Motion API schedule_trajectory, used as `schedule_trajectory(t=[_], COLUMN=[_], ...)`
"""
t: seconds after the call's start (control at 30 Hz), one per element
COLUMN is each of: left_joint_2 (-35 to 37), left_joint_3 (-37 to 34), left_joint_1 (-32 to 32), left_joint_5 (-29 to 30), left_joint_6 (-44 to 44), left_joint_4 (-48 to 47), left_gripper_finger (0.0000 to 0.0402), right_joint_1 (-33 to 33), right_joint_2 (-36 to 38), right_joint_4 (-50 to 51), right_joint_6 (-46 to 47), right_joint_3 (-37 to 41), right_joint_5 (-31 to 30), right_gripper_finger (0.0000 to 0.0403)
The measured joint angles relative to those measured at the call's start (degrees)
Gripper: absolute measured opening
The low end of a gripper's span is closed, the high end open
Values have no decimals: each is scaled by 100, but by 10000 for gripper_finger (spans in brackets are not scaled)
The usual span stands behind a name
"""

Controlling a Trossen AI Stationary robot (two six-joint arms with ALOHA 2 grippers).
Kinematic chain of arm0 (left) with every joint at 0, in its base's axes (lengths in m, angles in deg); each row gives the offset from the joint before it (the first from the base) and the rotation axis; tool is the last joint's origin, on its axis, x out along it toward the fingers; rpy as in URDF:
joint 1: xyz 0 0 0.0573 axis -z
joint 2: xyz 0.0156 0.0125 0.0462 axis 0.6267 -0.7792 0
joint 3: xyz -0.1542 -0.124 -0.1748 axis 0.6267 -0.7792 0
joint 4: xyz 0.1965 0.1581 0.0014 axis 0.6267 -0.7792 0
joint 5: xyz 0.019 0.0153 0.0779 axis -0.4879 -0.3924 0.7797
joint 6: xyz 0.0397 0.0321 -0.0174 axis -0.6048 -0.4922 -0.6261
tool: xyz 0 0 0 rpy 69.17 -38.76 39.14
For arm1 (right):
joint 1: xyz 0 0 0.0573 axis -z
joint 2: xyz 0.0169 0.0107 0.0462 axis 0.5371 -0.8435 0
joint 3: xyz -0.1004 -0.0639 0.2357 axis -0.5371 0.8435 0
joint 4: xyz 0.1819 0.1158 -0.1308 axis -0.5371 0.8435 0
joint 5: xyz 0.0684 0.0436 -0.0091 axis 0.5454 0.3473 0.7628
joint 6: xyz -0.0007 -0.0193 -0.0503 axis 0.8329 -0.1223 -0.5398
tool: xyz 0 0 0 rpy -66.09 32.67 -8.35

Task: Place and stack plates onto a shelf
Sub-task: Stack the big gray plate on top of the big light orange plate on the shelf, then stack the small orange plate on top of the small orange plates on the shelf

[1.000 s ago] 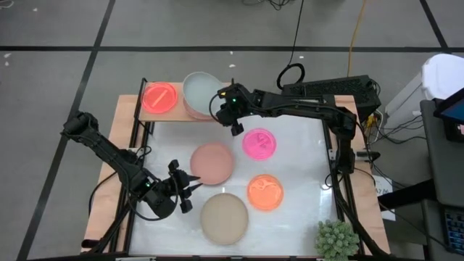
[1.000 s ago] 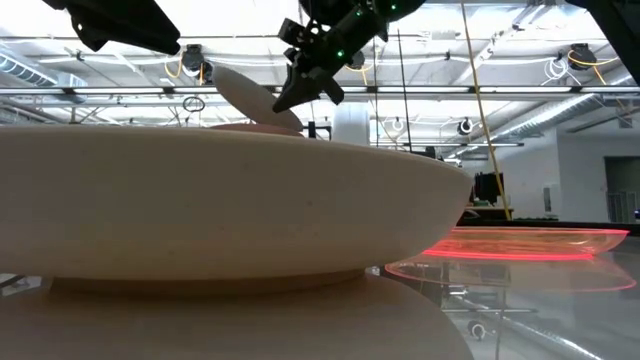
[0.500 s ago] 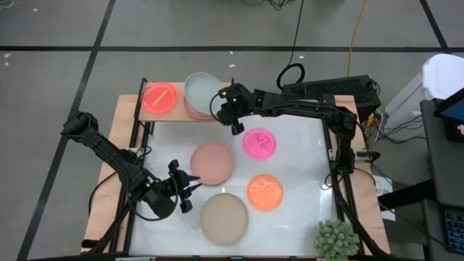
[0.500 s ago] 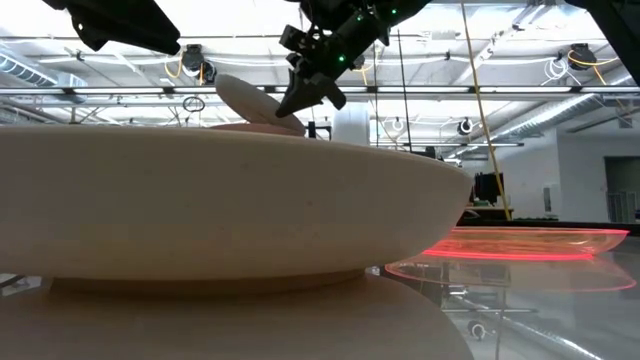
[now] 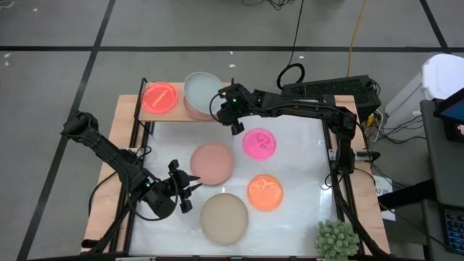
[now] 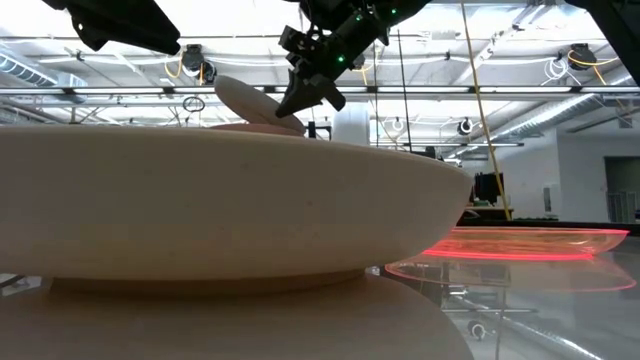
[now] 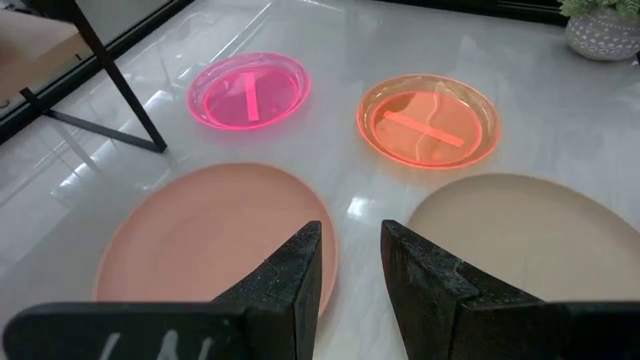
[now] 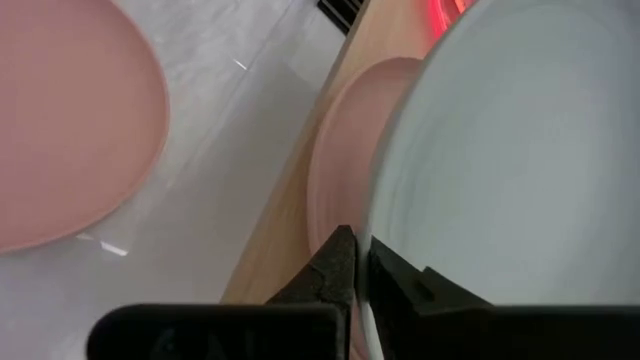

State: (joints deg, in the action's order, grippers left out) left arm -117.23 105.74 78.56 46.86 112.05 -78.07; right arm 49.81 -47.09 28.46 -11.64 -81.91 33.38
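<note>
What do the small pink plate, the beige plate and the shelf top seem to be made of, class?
Small pink plate: likely translucent plastic; it glows neon and light passes through it.
Beige plate: matte, opaque, perhaps melamine or glazed ceramic; the look leaves this open.
Shelf top: light wood or wood-look board, pale tan with a flat, dull face.

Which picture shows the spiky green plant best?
The high view: the whole plant sits at the table's corner, near the orange plate. The left wrist view catches only its pot and lowest leaves at the picture's edge. The low and right wrist views don't show it.
</note>
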Motion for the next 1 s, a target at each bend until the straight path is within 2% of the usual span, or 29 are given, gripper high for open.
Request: schedule_trajectory(t=[0.27, 0.67, 0.83, 1.0], left_joint_2=[0, 0, 2, 2], left_joint_3=[0, 0, 0, -2], left_joint_1=[0, 0, 2, 58], left_joint_5=[0, -4, -7, -9], left_joint_6=[11, 29, 56, 98], left_joint_4=[-1, -1, -1, 12], left_gripper_finger=[113, 113, 113, 113], right_joint_1=[0, -95, -228, -447], right_joint_2=[0, 114, 373, 744], right_joint_4=[1, -18, 18, 535], right_joint_6=[-5, 51, 197, 773], right_joint_3=[0, 0, -11, -9], right_joint_5=[-33, -324, -336, -373], right_gripper_finger=[13, 117, 136, 138])
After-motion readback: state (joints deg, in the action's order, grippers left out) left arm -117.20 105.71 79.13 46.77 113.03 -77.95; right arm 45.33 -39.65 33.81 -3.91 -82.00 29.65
